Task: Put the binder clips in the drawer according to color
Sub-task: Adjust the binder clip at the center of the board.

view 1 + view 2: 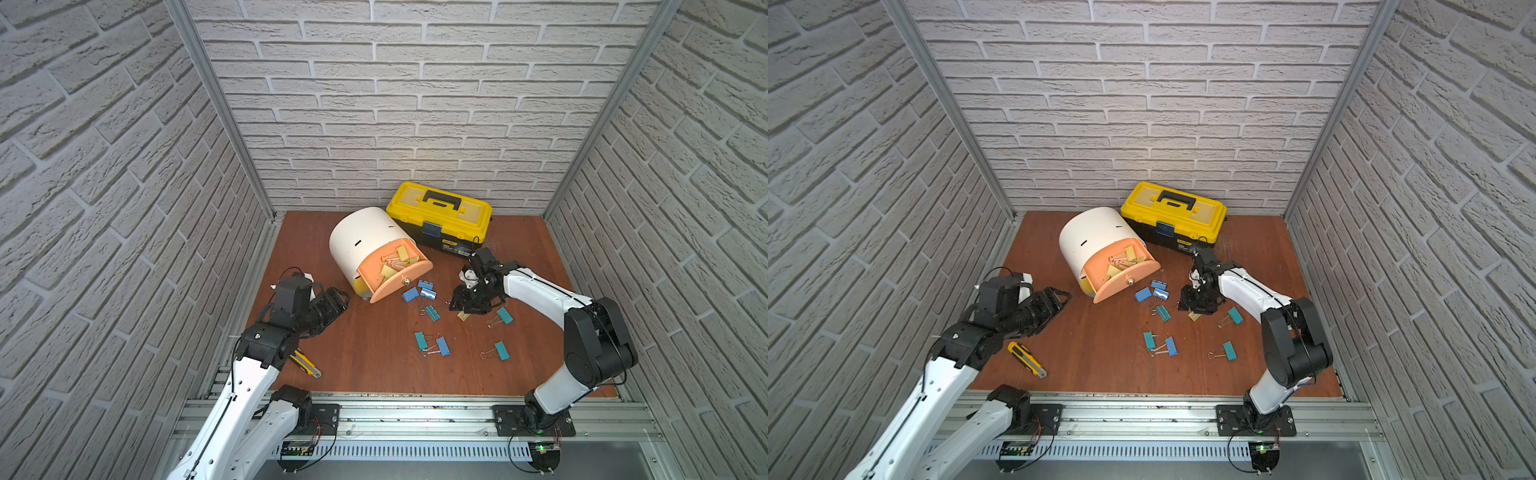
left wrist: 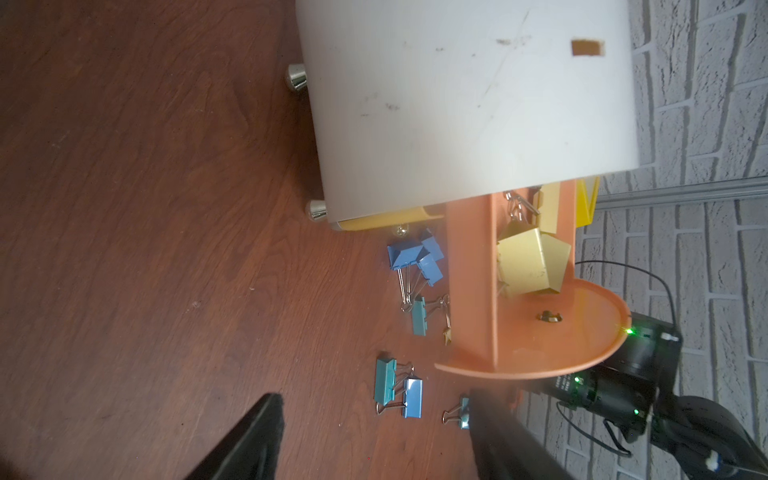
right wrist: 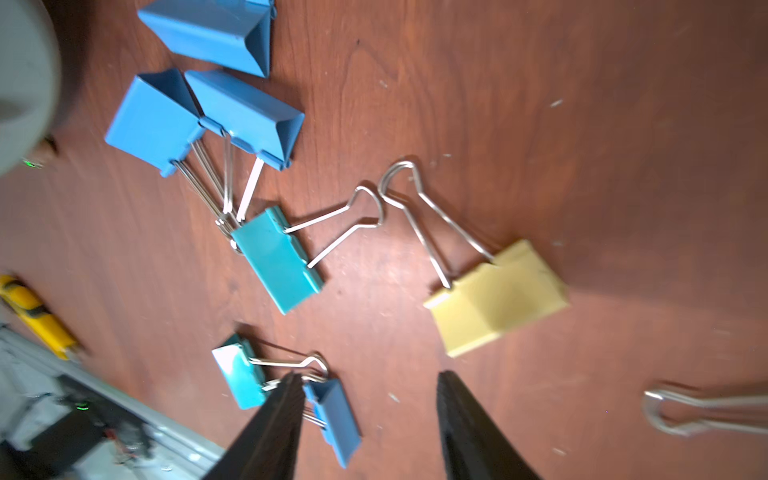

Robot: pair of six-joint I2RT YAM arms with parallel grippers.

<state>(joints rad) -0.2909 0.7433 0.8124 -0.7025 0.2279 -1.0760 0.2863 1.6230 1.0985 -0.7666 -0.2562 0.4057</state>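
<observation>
The white drum-shaped drawer [image 1: 363, 237] [image 1: 1092, 239] stands upright, its peach drawer [image 1: 401, 286] pulled out with several pale yellow binder clips [image 1: 395, 262] [image 2: 528, 262] inside. Blue binder clips [image 1: 419, 291] [image 3: 199, 116] and teal ones [image 1: 432, 312] [image 3: 276, 259] lie scattered on the table in front of it. My right gripper [image 1: 463, 309] [image 3: 370, 376] hangs open just over a yellow clip [image 1: 463, 316] [image 3: 496, 297] that lies on the table, nothing between its fingers. My left gripper [image 1: 338, 301] [image 2: 374, 399] is open and empty, left of the drawer.
A yellow-black toolbox [image 1: 440, 216] stands at the back behind the cabinet. A yellow utility knife [image 1: 305, 362] lies near the left arm at the front. More teal clips [image 1: 505, 315] [image 1: 501, 350] lie to the right, with a teal and blue pair [image 1: 432, 344] in the middle.
</observation>
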